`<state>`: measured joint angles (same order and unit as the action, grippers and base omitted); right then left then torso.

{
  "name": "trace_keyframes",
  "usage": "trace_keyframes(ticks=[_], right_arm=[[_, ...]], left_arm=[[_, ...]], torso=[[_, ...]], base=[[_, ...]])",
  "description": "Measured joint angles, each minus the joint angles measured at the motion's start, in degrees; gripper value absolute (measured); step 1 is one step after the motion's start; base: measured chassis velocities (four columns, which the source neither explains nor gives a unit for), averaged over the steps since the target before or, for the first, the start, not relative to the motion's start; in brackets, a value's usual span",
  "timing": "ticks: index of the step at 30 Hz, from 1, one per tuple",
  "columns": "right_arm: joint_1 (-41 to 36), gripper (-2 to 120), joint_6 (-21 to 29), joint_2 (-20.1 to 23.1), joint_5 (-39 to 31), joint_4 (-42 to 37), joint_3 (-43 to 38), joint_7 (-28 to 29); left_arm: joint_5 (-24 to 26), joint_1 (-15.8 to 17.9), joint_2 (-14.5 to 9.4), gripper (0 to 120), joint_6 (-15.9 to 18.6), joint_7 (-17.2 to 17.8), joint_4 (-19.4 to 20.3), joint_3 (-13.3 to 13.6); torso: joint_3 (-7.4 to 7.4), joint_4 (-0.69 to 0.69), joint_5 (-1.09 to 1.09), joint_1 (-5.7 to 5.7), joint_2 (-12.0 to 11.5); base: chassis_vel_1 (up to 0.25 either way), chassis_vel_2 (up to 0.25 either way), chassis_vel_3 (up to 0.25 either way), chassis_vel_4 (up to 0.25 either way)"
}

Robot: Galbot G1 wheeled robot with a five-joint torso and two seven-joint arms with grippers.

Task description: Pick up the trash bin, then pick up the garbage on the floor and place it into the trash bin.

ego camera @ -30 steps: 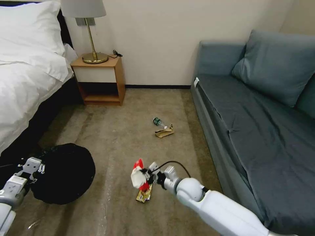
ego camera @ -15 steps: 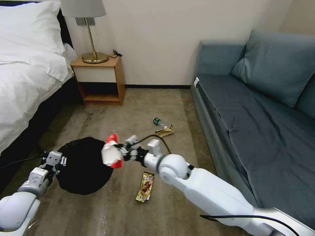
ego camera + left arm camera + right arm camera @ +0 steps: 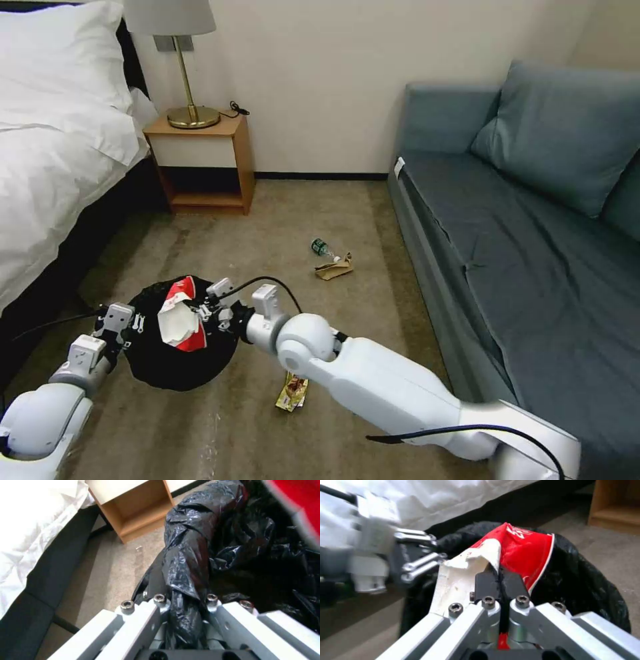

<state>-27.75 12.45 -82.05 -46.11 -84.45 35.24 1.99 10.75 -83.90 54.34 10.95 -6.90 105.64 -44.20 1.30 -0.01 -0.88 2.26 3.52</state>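
A: Trash bin (image 3: 175,363) location and support?

B: Held off the carpet near the bed (image 3: 47,160); the left end effector (image 3: 122,325) is clamped on its black-bagged rim, left arm bent low.

A: Right arm pose?

B: Extended across toward the bin. The right end effector (image 3: 203,313) is closed on the red-and-white wrapper (image 3: 179,325), directly over the bin opening.

A: Remaining garbage?

B: Gold-brown wrapper (image 3: 292,393) just beside the bin; bottle (image 3: 323,249) and brown paper (image 3: 334,268) farther off, toward the sofa (image 3: 533,253).
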Motion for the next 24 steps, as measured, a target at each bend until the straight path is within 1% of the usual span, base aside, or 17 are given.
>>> trace_keyframes(ticks=[2,5,7,8,9,10,11,13,14,16,17,19,20,22,23,24], right_arm=[[-0.6,0,-2.0,-0.7,1.6,2.0,0.1,-0.4],[-1.2,1,-2.8,-1.0,2.2,2.6,0.1,-0.4],[-1.8,13,-3.6,-1.0,3.3,2.8,0.4,-0.3],[-1.8,13,-3.6,-1.0,3.3,2.8,0.4,-0.3],[-1.9,16,-3.8,-0.9,3.6,2.8,0.6,-0.3],[-2.0,23,-3.8,-0.7,3.9,2.5,0.8,-0.3],[-2.0,23,-3.8,-0.7,3.9,2.5,0.8,-0.3],[-2.2,33,-3.9,-0.6,4.3,2.1,1.1,-0.3],[-2.2,33,-3.9,-0.6,4.3,2.1,1.1,-0.3],[-2.4,45,-4.0,-0.5,4.7,1.8,1.4,0.0],[-2.4,45,-4.0,-0.5,4.7,1.8,1.4,0.0],[-2.7,55,-4.0,-0.3,5.1,1.3,1.7,0.2],[-2.7,55,-4.0,-0.3,5.1,1.3,1.7,0.2],[-2.9,66,-4.0,0.2,5.3,0.3,2.0,0.2],[-2.9,66,-4.0,0.2,5.3,0.3,2.0,0.2],[-3.0,72,-3.9,0.6,5.3,-0.6,2.3,0.3]], left_arm=[[0.4,-0.1,0.0,4,0.0,0.2,0.0,-0.4],[0.4,-0.2,0.0,4,-0.1,0.3,-0.1,-0.7],[0.4,-0.8,0.2,4,-0.1,0.3,-0.1,-1.0],[0.4,-0.8,0.2,4,-0.1,0.3,-0.1,-1.0],[0.4,-0.9,0.4,4,-0.2,0.3,0.1,-1.0],[0.4,-1.0,0.6,4,-0.2,0.3,0.3,-1.0],[0.4,-1.0,0.6,4,-0.2,0.3,0.3,-1.0],[0.3,-1.0,0.9,4,-0.2,0.3,0.7,-1.0],[0.3,-1.0,0.9,4,-0.2,0.3,0.7,-1.0],[0.2,-1.0,1.0,4,-0.2,0.3,0.9,-1.0],[0.2,-1.0,1.0,4,-0.2,0.3,0.9,-1.0],[0.1,-1.3,1.2,4,-0.2,0.3,1.0,-1.2],[0.1,-1.3,1.2,4,-0.2,0.3,1.0,-1.2],[-0.1,-1.5,1.3,4,-0.2,0.3,0.8,-1.6],[-0.1,-1.5,1.3,4,-0.2,0.3,0.8,-1.6],[-0.2,-1.6,1.4,4,-0.3,0.3,0.5,-1.9]], torso=[[0.00,-0.01,0.00,0.00,0.0],[-0.01,-0.02,0.00,0.00,0.0],[-0.01,-0.01,0.00,0.00,0.0],[-0.01,-0.01,0.00,0.00,0.0],[-0.01,0.00,0.00,0.00,0.0],[-0.01,0.00,0.00,0.00,0.0],[-0.01,0.00,0.00,0.00,0.0],[-0.01,-0.02,0.00,0.00,0.0],[-0.01,-0.02,0.00,0.00,0.0],[-0.01,-0.02,0.00,0.00,0.0],[-0.01,-0.02,0.00,0.00,0.0],[-0.01,-0.01,0.00,0.00,0.0],[-0.01,-0.01,0.00,0.00,0.0],[-0.01,-0.01,0.00,0.00,0.0],[-0.01,-0.01,0.00,0.00,0.0],[-0.01,-0.01,0.00,0.00,0.0]], base=[[0.000,0.000,0.000,0.000],[0.000,0.000,0.000,0.000],[0.000,0.000,0.000,0.000],[0.000,0.000,0.000,0.000],[0.000,0.000,0.000,0.000],[0.000,0.000,0.000,0.000],[0.000,0.000,0.000,0.000],[0.000,0.000,0.000,0.000],[0.000,0.000,0.000,0.000],[0.000,0.000,0.000,0.000],[0.000,0.000,0.000,0.000],[0.000,0.000,0.000,0.000],[0.000,0.000,0.000,0.000],[0.000,0.000,0.000,0.000],[0.000,0.000,0.000,0.000],[0.000,0.000,0.000,0.000]])
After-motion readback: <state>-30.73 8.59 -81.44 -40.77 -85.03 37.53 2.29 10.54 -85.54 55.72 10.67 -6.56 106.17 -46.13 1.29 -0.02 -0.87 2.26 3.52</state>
